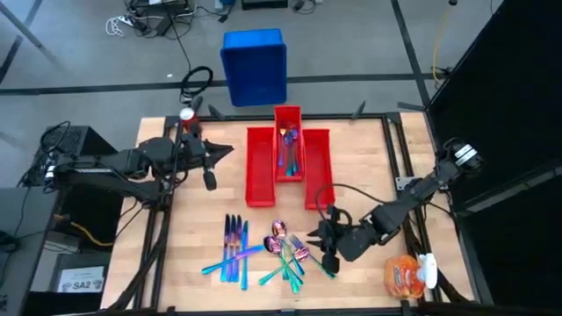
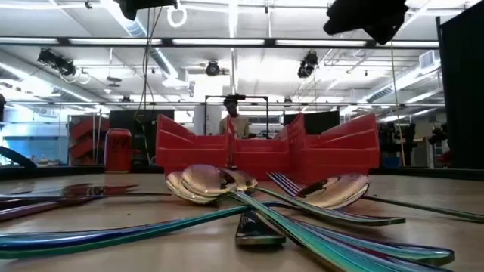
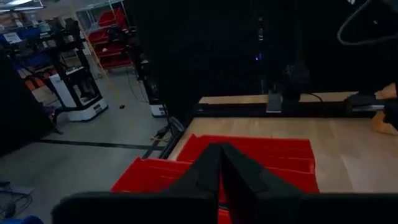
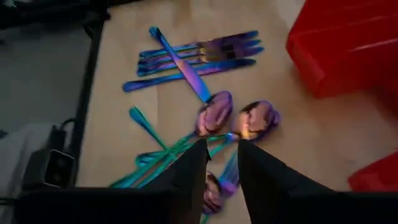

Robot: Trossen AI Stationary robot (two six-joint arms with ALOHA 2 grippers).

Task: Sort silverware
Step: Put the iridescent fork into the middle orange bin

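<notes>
My right hand (image 1: 328, 248), fingers parted and empty, hangs at lower centre right beside the spoons (image 1: 283, 239), nearer than the clenched left hand (image 1: 211, 167).

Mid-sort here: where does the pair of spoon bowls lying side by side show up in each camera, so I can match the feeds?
High view: spoon bowls near the front table edge, just left of the right claw.
Low view: centre foreground, before the red bins.
Left wrist view: not in it; only red bins.
Right wrist view: just beyond the claw's fingertips.
Shared landmark: the red bins.
</notes>
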